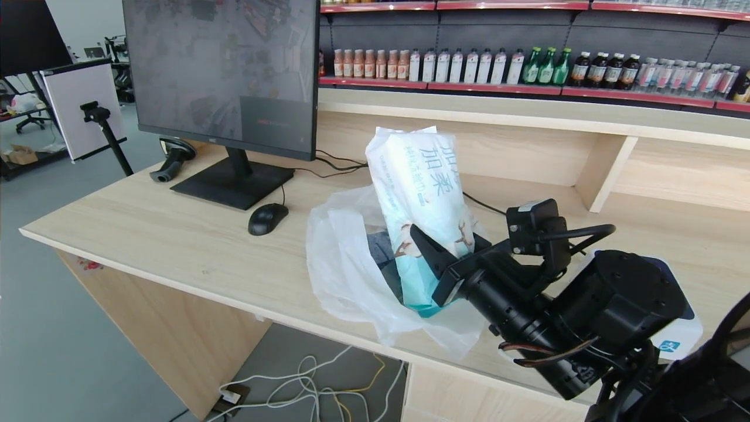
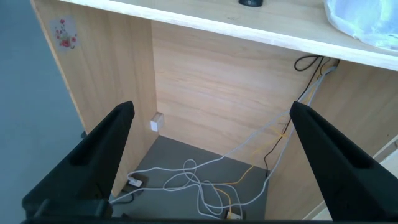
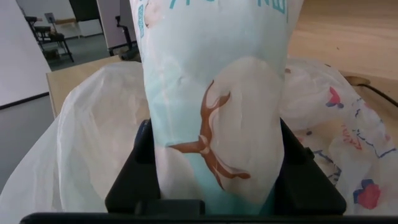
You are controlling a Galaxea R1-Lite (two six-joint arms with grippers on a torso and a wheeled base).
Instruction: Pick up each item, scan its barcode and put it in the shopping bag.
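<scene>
- Tissue pack [image 1: 419, 193]: a tall, soft, white-and-teal packet, upright with its top tilted towards the back of the worktop. Its lower end sits inside the mouth of the shopping bag.
- Right tool [image 1: 446, 243]: pinches the tissue pack low on its body, one finger on each flank. The right wrist view [image 3: 217, 168] shows the wrapper bulging between them.
- Shopping bag [image 1: 345, 264]: thin translucent plastic, slumped open on the worktop [image 1: 176, 234] near its front edge. A dark item [image 1: 381, 246] lies inside, under the pack; it cannot be identified.
- Step in hand, as judged: bagging. Lower the pack straight down until its base rests on the bag's contents, then spread the fingers. Releasing higher would probably let the tall packet topple over the limp rim.
- Withdraw along the approach line, so that the fingers do not snag the film and drag the bag off the edge.
- Left tool [image 2: 211, 112]: fingers spread wide, holding nothing, below the worktop's edge and facing the cables [image 2: 199, 180] underneath.
- Barcode scanner [image 1: 171, 161]: beside the monitor [image 1: 220, 76], well apart from the bag.
</scene>
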